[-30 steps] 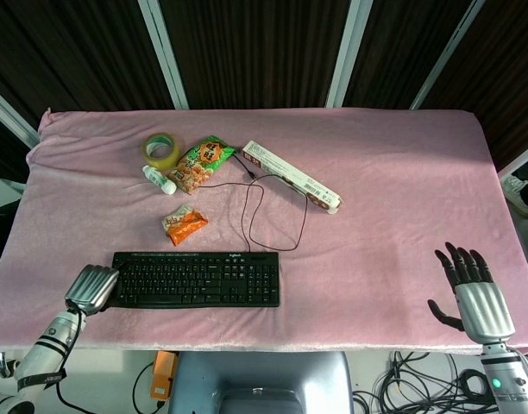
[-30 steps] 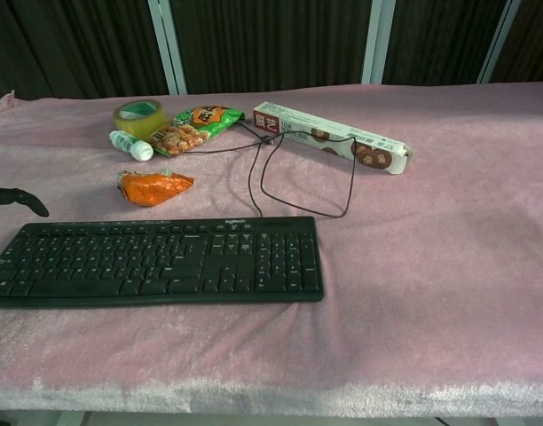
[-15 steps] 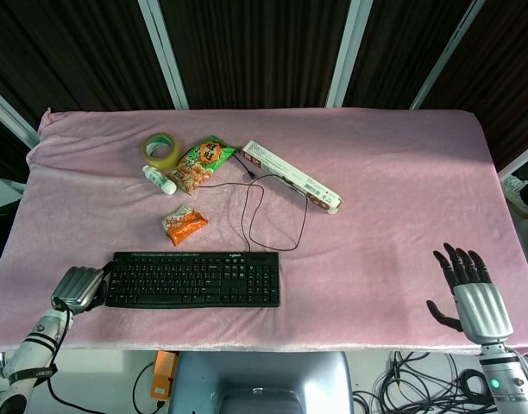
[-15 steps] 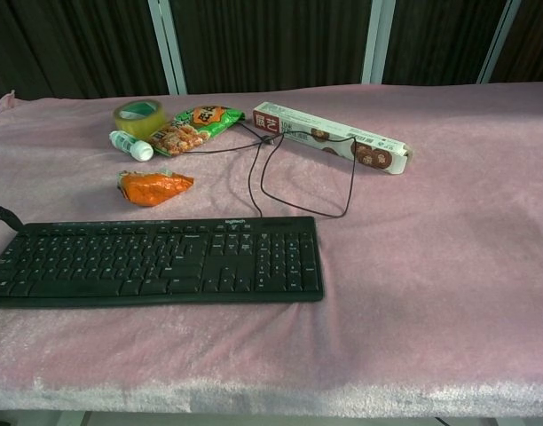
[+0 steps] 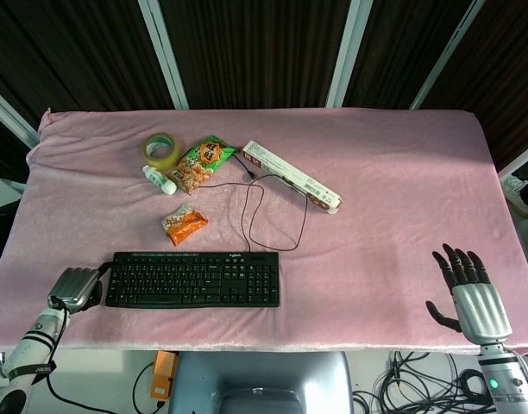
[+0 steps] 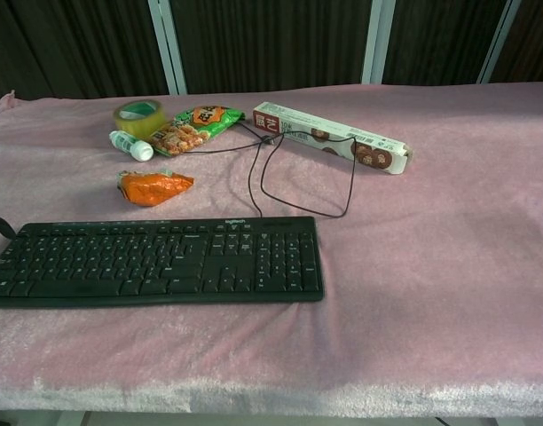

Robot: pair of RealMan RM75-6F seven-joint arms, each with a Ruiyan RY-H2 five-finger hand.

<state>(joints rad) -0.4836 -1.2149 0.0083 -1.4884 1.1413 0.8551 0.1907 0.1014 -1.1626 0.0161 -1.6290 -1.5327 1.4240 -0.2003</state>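
The keyboard (image 5: pixel 193 279) lies at the table's (image 5: pixel 393 198) near left edge, the orange packet (image 5: pixel 185 224) just behind it.

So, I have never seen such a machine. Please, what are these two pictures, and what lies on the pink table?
It is a robot with two arms ending in metal hands. One picture looks down from its head, the other from its chest. The left hand sits at the left end of the black keyboard; whether it touches is unclear. The right hand is open and holds nothing. On the pink cloth also lie a tape roll, a small bottle, a green snack bag, an orange packet and a long box.
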